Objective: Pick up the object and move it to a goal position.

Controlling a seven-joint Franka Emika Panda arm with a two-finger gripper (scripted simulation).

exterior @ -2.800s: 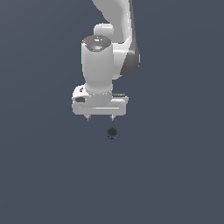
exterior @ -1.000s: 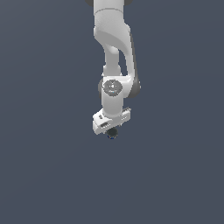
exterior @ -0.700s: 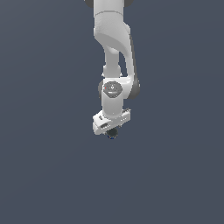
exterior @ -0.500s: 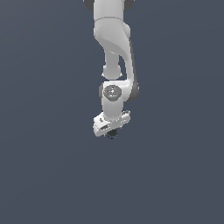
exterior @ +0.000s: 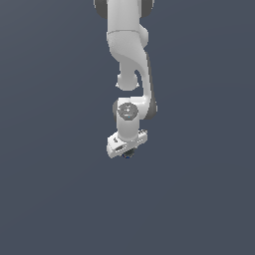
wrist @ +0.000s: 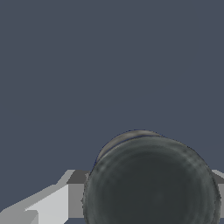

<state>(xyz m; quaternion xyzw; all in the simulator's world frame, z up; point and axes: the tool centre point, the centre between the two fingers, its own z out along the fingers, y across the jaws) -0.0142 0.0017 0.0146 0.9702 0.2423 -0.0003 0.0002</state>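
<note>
Dark, near-black round object (wrist: 151, 183), glossy, faintly ringed, between hand (exterior: 128, 152) fingers

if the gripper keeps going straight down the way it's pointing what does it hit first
The dark round object already sits right at the gripper fingertips, filling the lower middle and right of the wrist view. Beyond it only the plain grey surface shows; depth is unclear.

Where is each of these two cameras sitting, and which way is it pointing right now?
Exterior view: off the arm, its exact spot not determinable, facing the white arm, with the gripper at its lower end and the dark object beneath it.
Wrist view: on the wrist, looking along the gripper; the object fills the foreground between light fingers.
Shared: object, gripper, plain grey ground.
</note>
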